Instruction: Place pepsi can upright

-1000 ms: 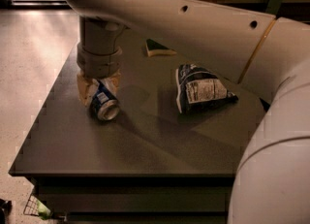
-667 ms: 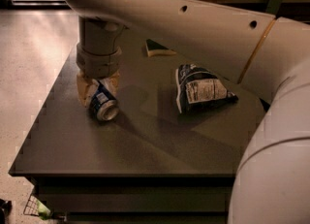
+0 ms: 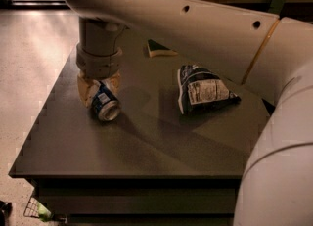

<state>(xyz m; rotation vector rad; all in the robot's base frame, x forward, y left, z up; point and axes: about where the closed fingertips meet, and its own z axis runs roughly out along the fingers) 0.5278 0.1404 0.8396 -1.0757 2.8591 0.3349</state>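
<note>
In the camera view, we see the arm [image 3: 195, 29] reach across from the right and turn straight down over the left part of the dark table [image 3: 146, 146]. The gripper [image 3: 100, 92] sits low at the table's surface. Its tan fingers [image 3: 85, 90] stand on either side of the pepsi can [image 3: 105, 104] and pinch its far end between them. The can lies on its side, not upright. Its silver end faces us and points out from the fingers towards the table's front edge, while its blue body runs back up between them. Well apart to the right, we see a crumpled dark blue and white snack bag [image 3: 203, 90] lying flat. Near the table's far edge lies a small green and yellow sponge [image 3: 159, 49].
</note>
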